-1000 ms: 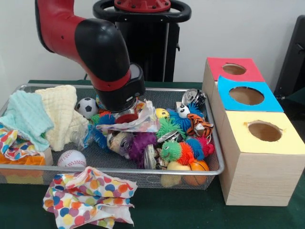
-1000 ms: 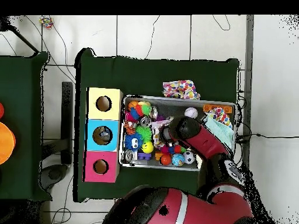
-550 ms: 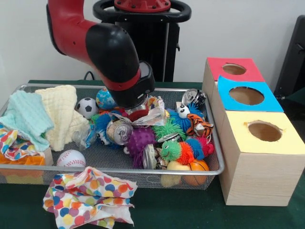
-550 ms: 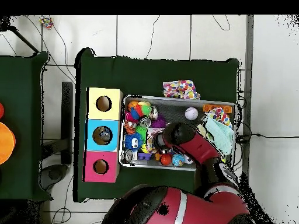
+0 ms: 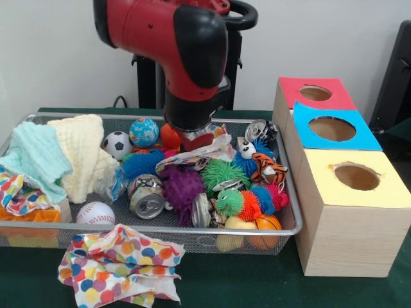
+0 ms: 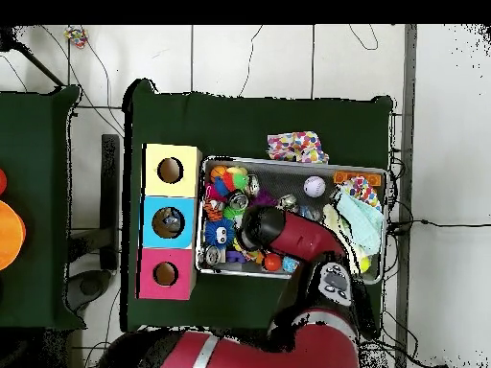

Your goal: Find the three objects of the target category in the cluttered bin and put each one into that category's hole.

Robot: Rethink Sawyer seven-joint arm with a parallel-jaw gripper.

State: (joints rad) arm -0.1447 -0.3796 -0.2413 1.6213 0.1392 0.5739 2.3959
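Observation:
My gripper (image 5: 192, 140) hangs low under the red and black wrist, over the back middle of the wire bin (image 5: 160, 229), right above a crinkled polka-dot cloth (image 5: 200, 158). The wrist hides its lower end. In the overhead view the arm's black end (image 6: 260, 228) and red segments show above the toy pile. Around it lie crushed cans (image 5: 146, 202) (image 5: 260, 130), a globe ball (image 5: 144, 132), an orange ball (image 5: 169, 136), a soccer ball (image 5: 117, 144), a baseball (image 5: 96, 213) and spiky toys in purple (image 5: 181, 186) and green (image 5: 221, 172). Beside the bin stand the red box (image 5: 314, 94), blue box (image 5: 334, 128) and yellow box (image 5: 356, 176), each with a round hole.
Yellow cloth (image 5: 80, 151) and mint cloth (image 5: 35, 157) are heaped at the bin's left end. A polka-dot cloth (image 5: 119, 263) lies on the green table in front of the bin. A tiger toy (image 5: 268, 168) and a basketball (image 5: 268, 224) sit by the bin's right wall.
The arm has turned and risen a little, and stands more upright. The globe ball and orange ball are uncovered, and a crushed can now lies toward the bin's front left.

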